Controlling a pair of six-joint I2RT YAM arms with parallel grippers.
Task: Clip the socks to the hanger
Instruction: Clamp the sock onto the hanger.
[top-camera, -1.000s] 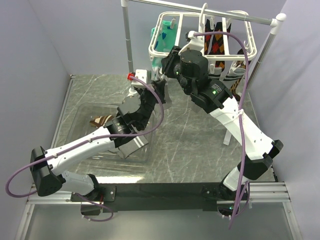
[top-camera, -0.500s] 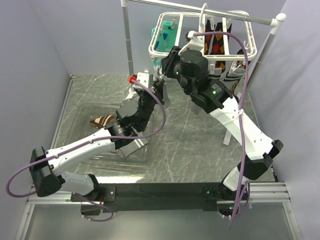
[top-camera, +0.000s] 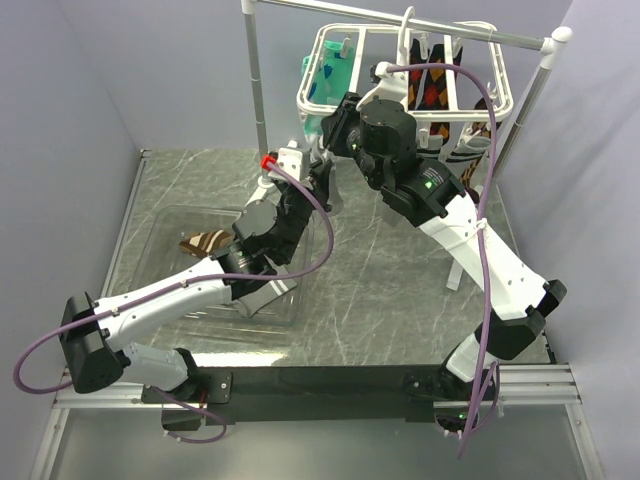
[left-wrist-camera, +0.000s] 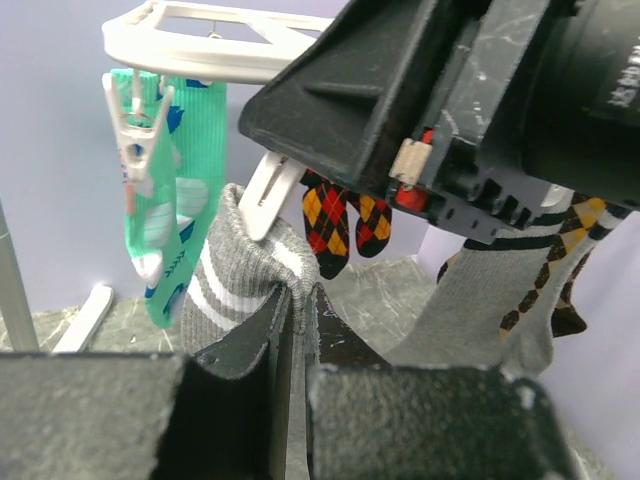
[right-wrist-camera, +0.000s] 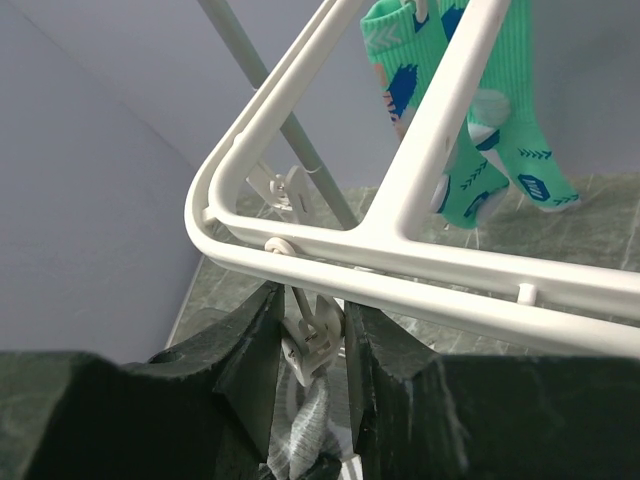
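My left gripper (left-wrist-camera: 295, 300) is shut on the cuff of a grey sock (left-wrist-camera: 240, 270) with two white stripes and holds it up under the white hanger (left-wrist-camera: 200, 45). A white clip (left-wrist-camera: 262, 195) touches the top of the cuff. In the right wrist view my right gripper (right-wrist-camera: 312, 320) is shut on this clip (right-wrist-camera: 315, 335), which dangles from the hanger's frame (right-wrist-camera: 400, 270), and the grey sock (right-wrist-camera: 300, 430) sits right below the clip's lower end. In the top view both grippers, left (top-camera: 318, 165) and right (top-camera: 330, 130), meet at the hanger's (top-camera: 330, 50) near left corner.
Teal patterned socks (left-wrist-camera: 165, 200) and dark argyle socks (left-wrist-camera: 340, 215) hang clipped on the hanger. The metal rail stand's pole (top-camera: 255, 80) rises just left of it. A clear bin (top-camera: 160, 230) on the table holds a brown striped sock (top-camera: 205, 242).
My left gripper has turned a little with the grey sock. My right arm has stayed in place at the clip.
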